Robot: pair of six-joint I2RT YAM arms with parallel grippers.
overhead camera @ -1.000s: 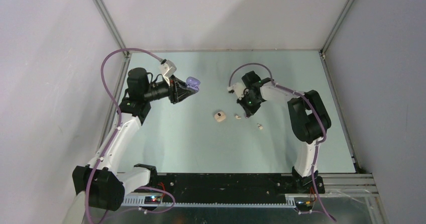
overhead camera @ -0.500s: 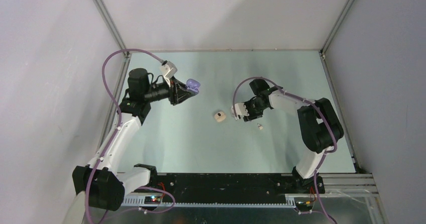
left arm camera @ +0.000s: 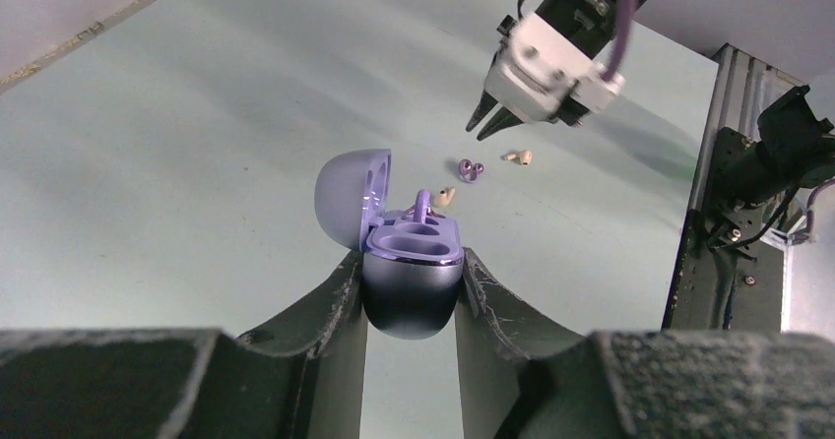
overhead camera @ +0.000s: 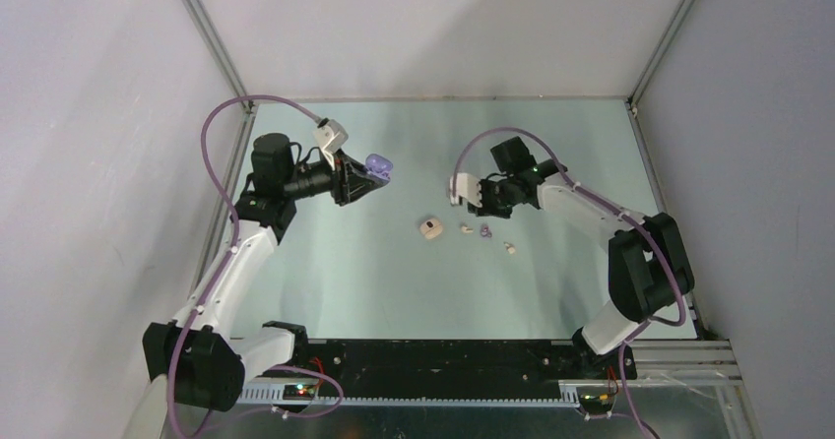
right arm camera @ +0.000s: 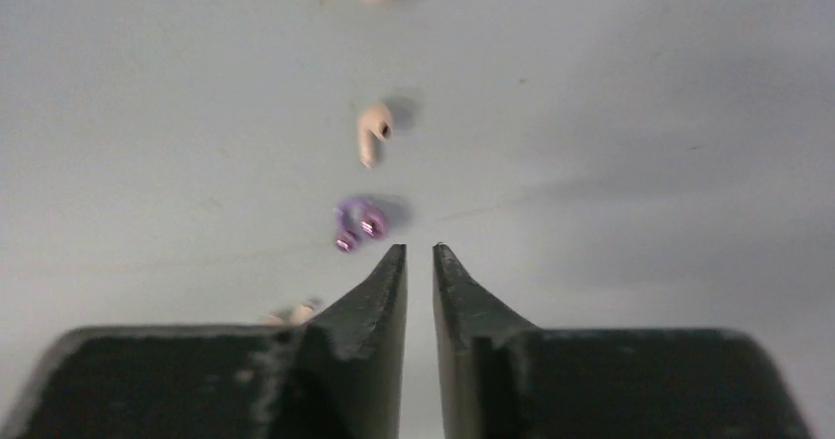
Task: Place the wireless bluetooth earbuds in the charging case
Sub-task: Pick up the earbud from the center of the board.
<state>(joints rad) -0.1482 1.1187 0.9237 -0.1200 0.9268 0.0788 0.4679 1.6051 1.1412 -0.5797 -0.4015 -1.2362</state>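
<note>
Nearest me on the counter (overhead camera: 345, 291) lies one cream earbud (overhead camera: 510, 249), loose and on its own. A little beyond it sits the lavender earbud (right arm camera: 356, 222), also loose. A second cream earbud (right arm camera: 373, 129) lies near it, with the cream case (overhead camera: 430, 227) next along the same row. I cannot tell whether that case is open. The right hand (right arm camera: 419, 252) hovers over this row, fingers nearly pressed together with only a slim gap and nothing in it. Its tips are just short of the lavender earbud and a touch to one side. Farther back and well apart, the left hand (left arm camera: 412, 260) is raised off the counter, pinching the lavender charging case (left arm camera: 412, 301) by its sides, lid swung open and wells facing up. Something lavender stands out of one well, so I'd judge one bud is seated, though I can't be sure. The other well looks empty. By my reckoning the job is at best partly done: the loose lavender earbud has yet to be picked up and carried over, and neither cream bud is housed.
</note>
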